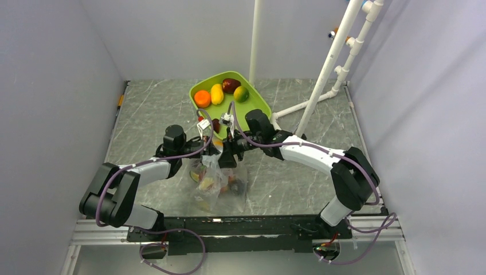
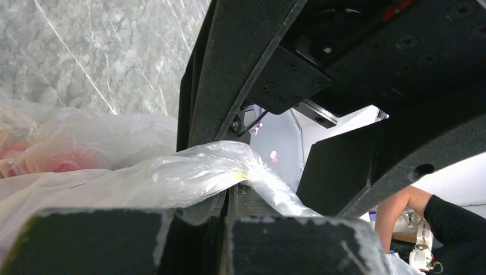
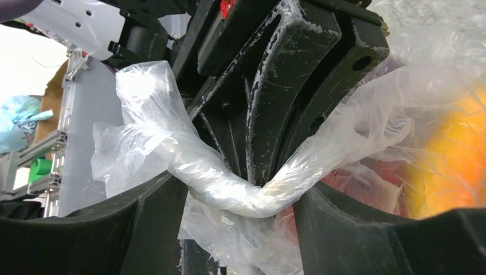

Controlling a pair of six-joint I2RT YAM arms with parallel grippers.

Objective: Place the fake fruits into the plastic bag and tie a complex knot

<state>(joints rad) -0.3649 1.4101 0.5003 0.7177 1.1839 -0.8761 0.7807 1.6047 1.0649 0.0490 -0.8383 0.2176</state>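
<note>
Clear plastic bag [image 1: 220, 186] holding fruits [image 1: 207, 184] lay at the table's [image 1: 298, 172] near middle; its twisted neck [image 3: 229, 192] was pinched in the left gripper [image 2: 223, 229] and crossed between the right gripper's [image 3: 240, 229] parted jaws; tray [image 1: 259, 104] lay beyond

The grey marbled table [image 1: 149, 114] carries a lime green plastic tray [image 1: 256, 106] far centre, a clear crinkly plastic bag [image 1: 215, 186] near centre, and a white plastic pipe frame [image 1: 292, 107] far right.
</note>
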